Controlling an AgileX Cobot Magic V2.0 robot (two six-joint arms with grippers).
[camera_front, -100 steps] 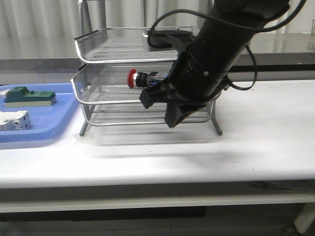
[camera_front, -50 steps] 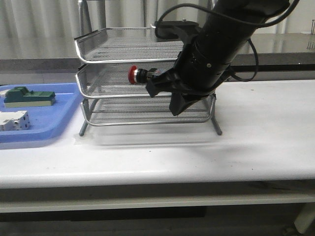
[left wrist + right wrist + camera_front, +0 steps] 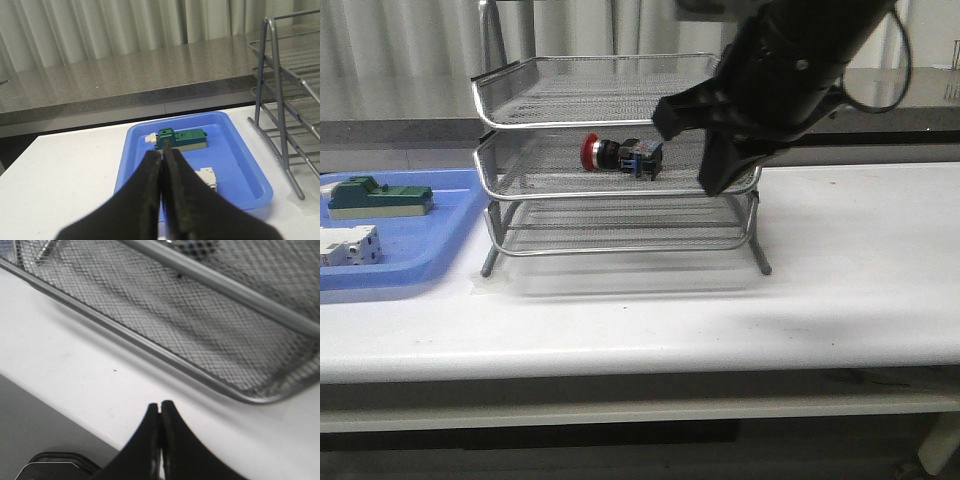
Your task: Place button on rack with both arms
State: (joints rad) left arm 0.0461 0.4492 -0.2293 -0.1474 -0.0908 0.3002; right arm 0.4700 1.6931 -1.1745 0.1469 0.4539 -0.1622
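Note:
The button [image 3: 620, 155], red cap pointing left, lies on its side in the middle tier of the wire rack [image 3: 570, 252] in the front view. My right gripper [image 3: 712, 185] hangs shut and empty in front of the rack's right end, to the right of the button and apart from it. The right wrist view has that gripper [image 3: 160, 404] shut over the white table, near the rack's lower rim [image 3: 150, 347]. My left gripper [image 3: 162, 151] is shut on nothing short of the blue tray [image 3: 240, 165], with the rack's legs [image 3: 277, 75] off to one side.
The blue tray [image 3: 420, 270] sits left of the rack and holds a green-and-cream block [image 3: 380, 197] and a white breaker block [image 3: 348, 245]. A grey counter and curtains run behind the table. The table's front edge is near.
The rack's middle tier slid back in with the button on it. My right arm then rose and moved right, uncovering the button. The blocks in the blue tray have not moved.

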